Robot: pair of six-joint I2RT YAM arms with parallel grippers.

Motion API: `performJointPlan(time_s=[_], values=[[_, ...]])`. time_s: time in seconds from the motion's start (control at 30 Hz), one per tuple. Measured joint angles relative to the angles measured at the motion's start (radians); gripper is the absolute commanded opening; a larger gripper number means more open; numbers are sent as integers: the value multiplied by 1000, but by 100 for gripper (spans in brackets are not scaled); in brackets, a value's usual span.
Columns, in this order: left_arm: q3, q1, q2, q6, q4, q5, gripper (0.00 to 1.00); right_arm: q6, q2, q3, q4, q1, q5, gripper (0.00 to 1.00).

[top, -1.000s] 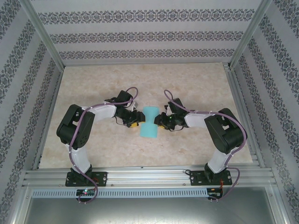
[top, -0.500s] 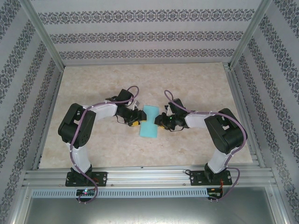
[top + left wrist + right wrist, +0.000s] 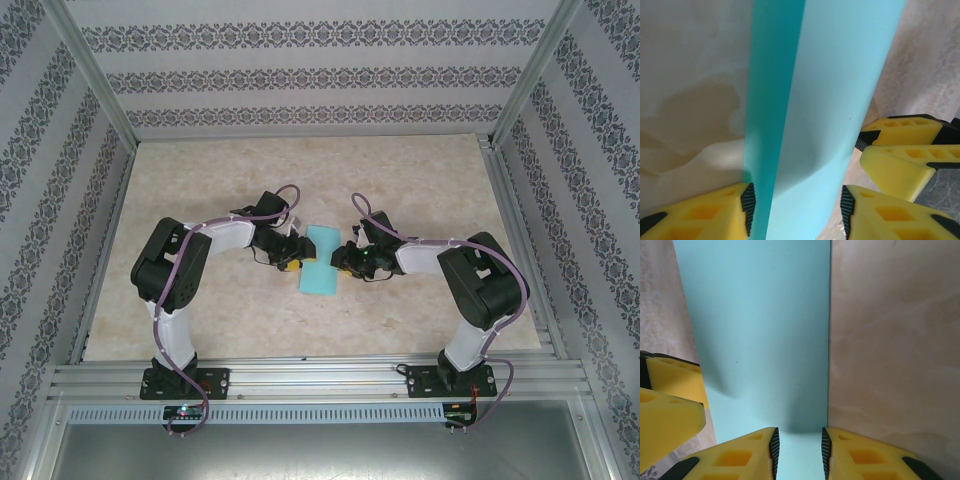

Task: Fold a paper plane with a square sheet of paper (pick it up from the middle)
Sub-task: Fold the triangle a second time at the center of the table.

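The square sheet of paper [image 3: 320, 262] is turquoise and lies doubled over as a long strip at mid-table, between the two grippers. In the left wrist view the paper [image 3: 825, 100] bulges upward, with a darker lower layer showing along its left side. My left gripper [image 3: 796, 210] straddles it, open; its left pad touches the paper's edge and its right pad stands just clear. My right gripper [image 3: 799, 452] is open with a narrow gap, its jaws over the paper [image 3: 755, 325] near the paper's straight right edge. In the top view, the left gripper [image 3: 297, 258] and right gripper [image 3: 340, 262] face each other across the strip.
Pale marbled tabletop [image 3: 200, 180] lies all round the paper. Patterned walls and a metal frame [image 3: 520, 250] enclose the table. The right gripper's yellow fingers [image 3: 900, 150] sit close beside the left gripper's, across the paper.
My left arm has edged right toward the paper and its jaws have narrowed a little. The right arm and the paper have stayed put.
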Motion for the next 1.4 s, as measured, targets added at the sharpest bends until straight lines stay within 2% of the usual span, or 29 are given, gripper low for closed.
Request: performJointPlan(time_s=[0.07, 0.43, 0.67, 0.77, 0.9, 1.0, 1.13, 1.23, 1.33, 1.4], values=[[0, -4, 0, -5, 6, 7, 42, 0, 0, 0, 0, 0, 0, 32], [2, -9, 0, -11, 22, 22, 36, 0, 0, 0, 1, 0, -1, 33], [2, -9, 0, -25, 41, 25, 20, -1, -14, 0, -1, 0, -4, 40], [2, -9, 0, -26, 44, 25, 15, -13, -66, 0, -31, 0, 17, 45], [2, -9, 0, -26, 44, 25, 11, -69, -217, -18, -56, 19, 99, 46], [3, -9, 0, -25, 43, 25, 10, -133, -334, -61, -55, 89, 205, 50], [20, -9, 0, -25, 36, 24, 10, -266, -430, -106, -77, 288, 413, 52], [30, -9, 0, -24, 35, 24, 10, -349, -436, -96, -117, 431, 529, 57], [34, -9, 0, -24, 32, 24, 9, -403, -409, -56, -179, 512, 620, 65], [34, -9, 0, -24, 32, 25, 10, -432, -369, -18, -209, 544, 671, 66]])
